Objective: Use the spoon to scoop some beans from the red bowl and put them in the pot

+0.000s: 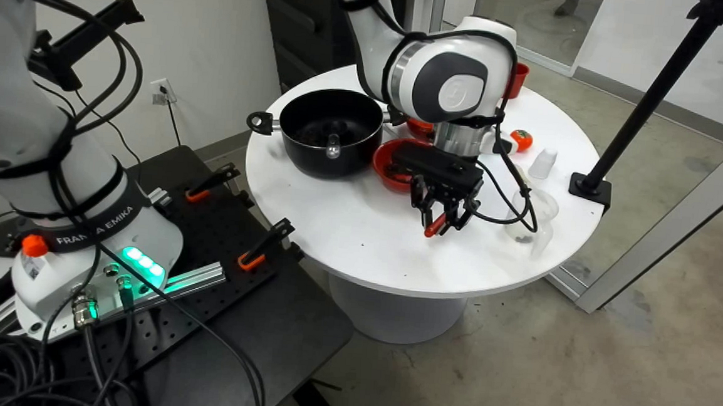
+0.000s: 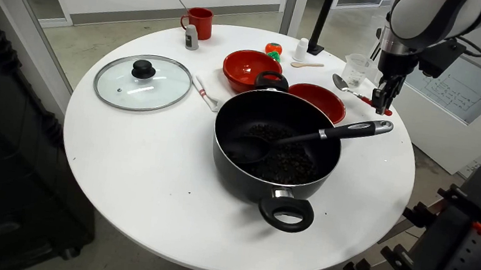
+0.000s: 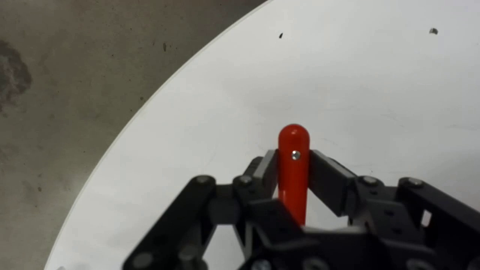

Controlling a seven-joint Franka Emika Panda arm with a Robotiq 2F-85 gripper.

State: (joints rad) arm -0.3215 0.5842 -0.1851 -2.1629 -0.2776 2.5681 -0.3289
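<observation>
My gripper [image 1: 444,223] is shut on the red handle of the spoon [image 3: 294,172], near the handle's end. In an exterior view the gripper [image 2: 381,106] is at the table's edge, and the spoon's silvery head [image 2: 340,82] points toward the measuring cup. I cannot tell whether the spoon touches the table. The red bowl [image 1: 390,182] stands beside the pot, partly behind the gripper. A dark mass of beans [image 1: 395,169] lies in it. The bowl [image 2: 322,98] is partly hidden by the pot in an exterior view. The black pot [image 2: 242,176] holds dark pieces [image 2: 293,166] and a black ladle [image 2: 354,130].
Stacked red bowls [image 2: 248,70] stand behind the pot. A clear measuring cup [image 2: 354,71], wooden spoon [image 2: 307,64], white shaker [image 2: 301,50] and toy tomato [image 2: 273,48] are nearby. A glass lid [image 2: 113,77], red mug [image 2: 200,23] and grey shaker [image 2: 191,38] lie further off.
</observation>
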